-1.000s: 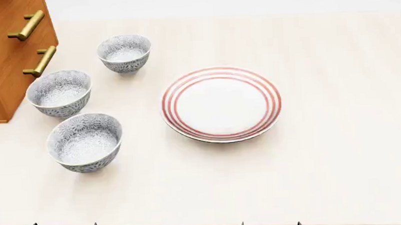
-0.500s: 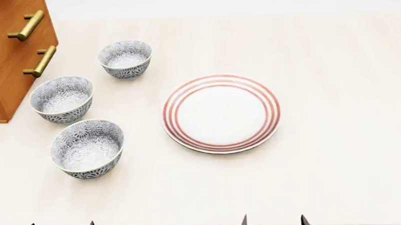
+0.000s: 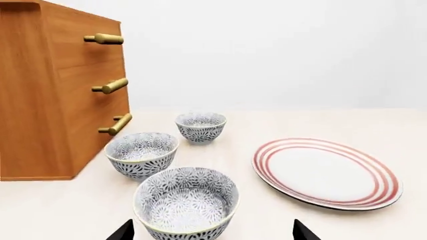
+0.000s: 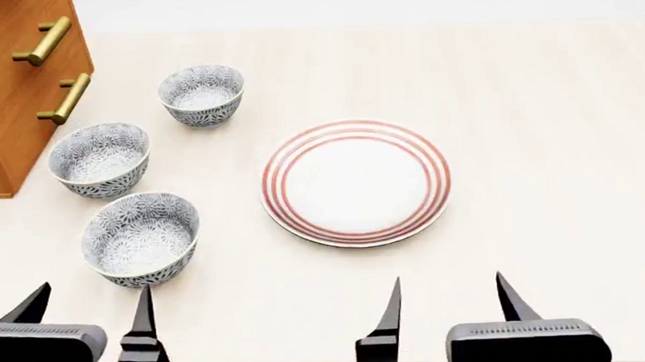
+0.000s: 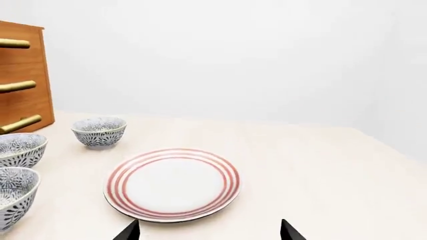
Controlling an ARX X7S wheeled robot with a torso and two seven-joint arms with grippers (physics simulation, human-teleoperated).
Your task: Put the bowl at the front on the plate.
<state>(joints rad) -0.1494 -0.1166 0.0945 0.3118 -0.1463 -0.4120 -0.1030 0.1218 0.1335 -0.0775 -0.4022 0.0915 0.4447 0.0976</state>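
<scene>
Nearest to you, left of the plate (image 4: 356, 182), sits the bowl (image 4: 141, 238): rigid, glossy, probably slippery. Pinch its rim; left gripper (image 4: 91, 308) and right gripper (image 4: 450, 296) are both spread, empty.

Patterned bowl (image 4: 141, 239) upright left of the red-ringed plate (image 4: 356, 182)

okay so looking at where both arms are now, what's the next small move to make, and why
Probably ease the open left gripper forward over the nearest grey-blue floral patterned bowl. It sits empty just short of that bowl, while the wide white red-ringed plate is bare.
</scene>
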